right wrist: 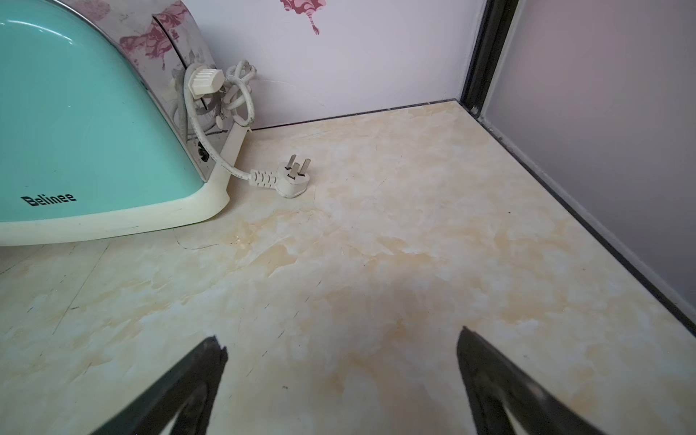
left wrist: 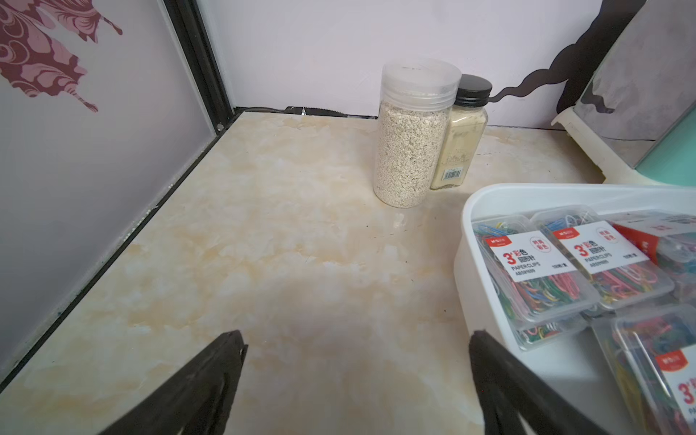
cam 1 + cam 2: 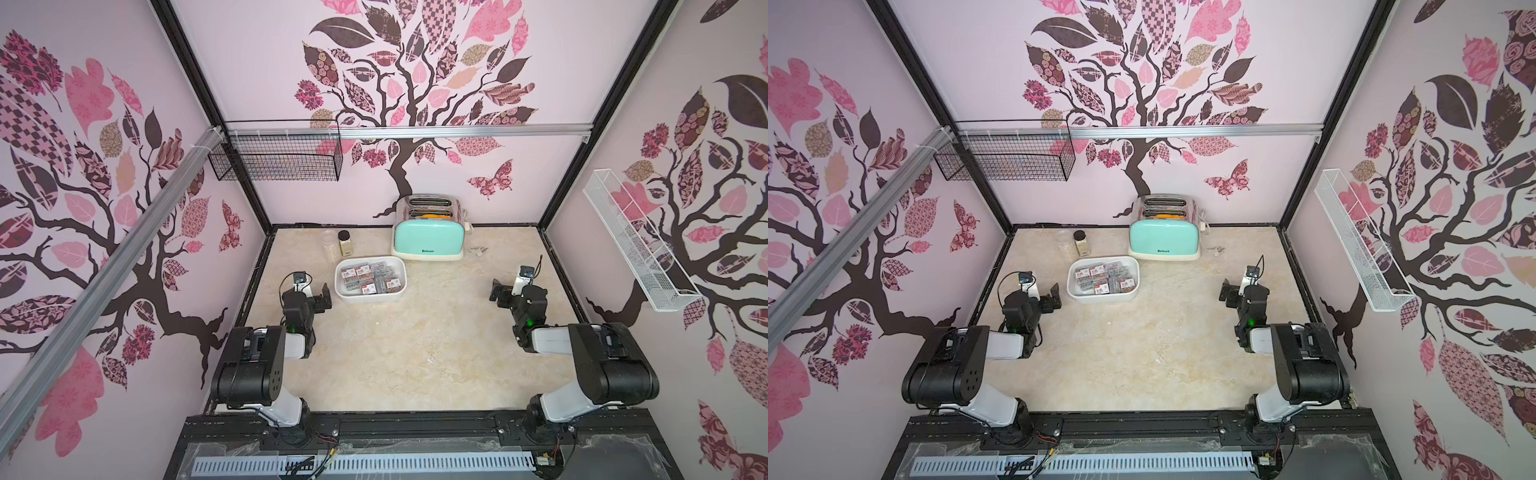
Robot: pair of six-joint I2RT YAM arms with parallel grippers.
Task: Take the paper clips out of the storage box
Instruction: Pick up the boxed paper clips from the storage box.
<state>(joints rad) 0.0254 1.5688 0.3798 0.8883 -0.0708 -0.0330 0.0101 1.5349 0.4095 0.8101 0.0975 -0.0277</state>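
Note:
The white storage box sits left of centre on the marble tabletop, in front of the toaster. Several flat clear cases of coloured paper clips fill it, white labels up. In the left wrist view the box's near corner and the labelled cases show close by. My left gripper hangs open and empty just left of the box. My right gripper is open and empty, well to the right over bare table.
A mint-green toaster stands at the back, its white plug lying beside it. Two jars stand behind the box. A black wire basket and a white one hang on the walls.

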